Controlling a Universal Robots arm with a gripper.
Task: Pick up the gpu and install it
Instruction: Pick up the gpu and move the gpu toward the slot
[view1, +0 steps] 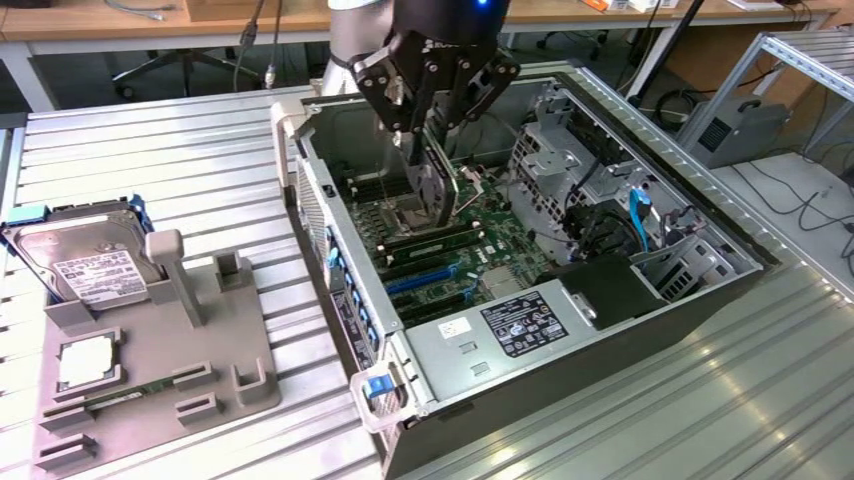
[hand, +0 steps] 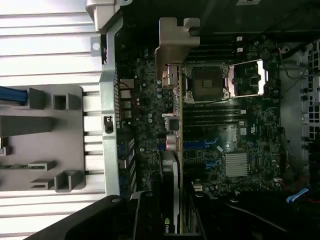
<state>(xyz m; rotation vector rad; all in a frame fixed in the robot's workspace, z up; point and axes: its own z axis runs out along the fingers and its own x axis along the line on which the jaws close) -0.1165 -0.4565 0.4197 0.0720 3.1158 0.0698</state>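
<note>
One thin black expansion card with a pale metal bracket, the gpu (view1: 435, 195) (hand: 175, 47), is clenched edge-down in the pincer (view1: 430, 125) over the green motherboard (view1: 505, 255), inside one open computer case (view1: 561, 390). Steel drive cages (view1: 554, 150) and one blue cable (view1: 641, 222) crowd the exterior view's right. On the ribbed metal worktop (view1: 160, 170), one grey holder tray (view1: 227, 350) carries one silver hard drive (view1: 80, 262), one square processor chip (view1: 87, 365) and one green memory stick (view1: 127, 393).
</note>
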